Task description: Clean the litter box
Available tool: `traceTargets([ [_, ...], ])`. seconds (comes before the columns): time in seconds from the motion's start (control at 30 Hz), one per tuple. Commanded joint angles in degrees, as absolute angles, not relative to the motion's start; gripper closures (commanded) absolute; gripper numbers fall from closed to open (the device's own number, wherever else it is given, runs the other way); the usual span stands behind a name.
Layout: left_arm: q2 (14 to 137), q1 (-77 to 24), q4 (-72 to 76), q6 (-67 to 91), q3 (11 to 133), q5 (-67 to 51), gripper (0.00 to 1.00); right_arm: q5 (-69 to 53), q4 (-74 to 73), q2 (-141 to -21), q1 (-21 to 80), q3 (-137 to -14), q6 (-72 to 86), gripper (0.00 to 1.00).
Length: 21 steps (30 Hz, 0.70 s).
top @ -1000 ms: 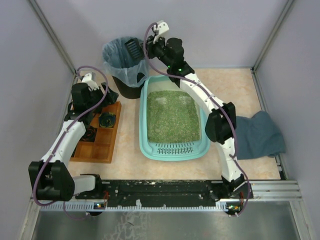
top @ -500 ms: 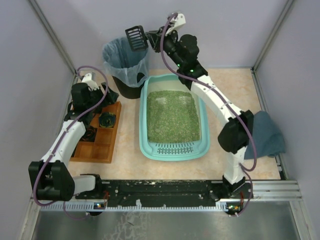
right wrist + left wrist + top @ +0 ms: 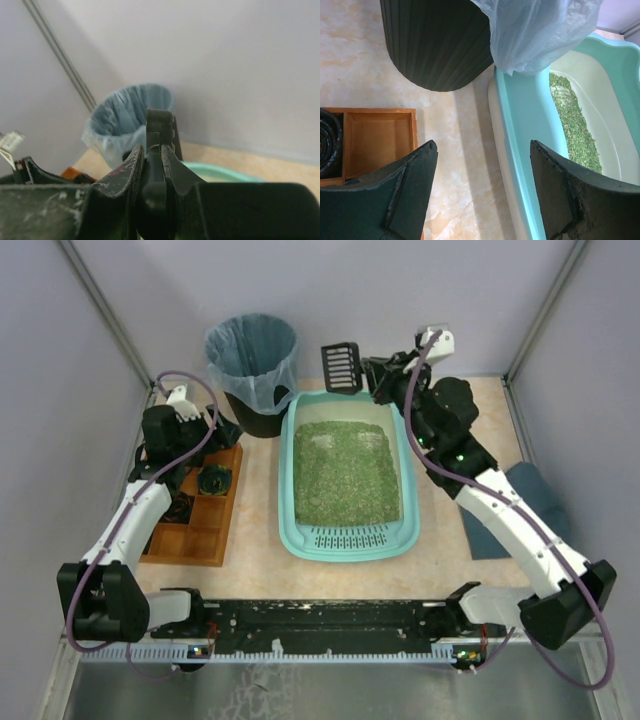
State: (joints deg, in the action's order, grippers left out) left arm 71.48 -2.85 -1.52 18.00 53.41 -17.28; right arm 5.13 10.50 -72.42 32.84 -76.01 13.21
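Swinging right off the bin (image 3: pixel 250 352) since a second ago, the right gripper (image 3: pixel 373 376) pinches a slotted scoop (image 3: pixel 340 367) near the litter box's (image 3: pixel 286 490) far rim; the box's long axis runs near-to-far, grate end nearest the arms. Left wrist: the left gripper (image 3: pixel 480 150) is spread over bare table (image 3: pixel 350 50) between the wooden tray (image 3: pixel 380 135) and the box rim. Right wrist: jaws pressed on the scoop handle

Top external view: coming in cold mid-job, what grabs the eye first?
The teal litter box, full of greenish litter, dominates the middle of the table. Near its far end, the right pincer is shut on a black slotted scoop, held in the air right of the bagged black bin. The left pincer hangs open near the wooden tray's far end.
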Motion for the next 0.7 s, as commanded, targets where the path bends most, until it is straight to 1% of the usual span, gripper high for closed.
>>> traceTargets([
  [0.0, 71.3, -2.8, 0.5, 18.1, 52.8, -20.1, 0.20, 14.1, -2.1, -67.0, 32.7, -71.9, 11.3, 1.00],
  [0.13, 72.0, -3.1, 0.6, 18.2, 53.0, -21.1, 0.20, 16.0, -10.0, -65.9, 32.6, -69.6, 10.8, 1.00],
  [0.3, 72.1, -4.2, 0.5, 17.2, 52.9, -21.7, 0.20, 19.2, -16.3, -68.3, 32.6, -67.9, 13.4, 1.00],
  [0.5, 72.0, -6.9, 0.5, 16.1, 53.0, -21.4, 0.20, 20.8, -16.1, -73.2, 32.6, -65.9, 14.0, 1.00],
  [0.67, 72.0, -9.2, 0.0, 15.0, 53.2, -20.7, 0.20, 18.2, -13.9, -77.9, 32.6, -65.8, 15.5, 1.00],
])
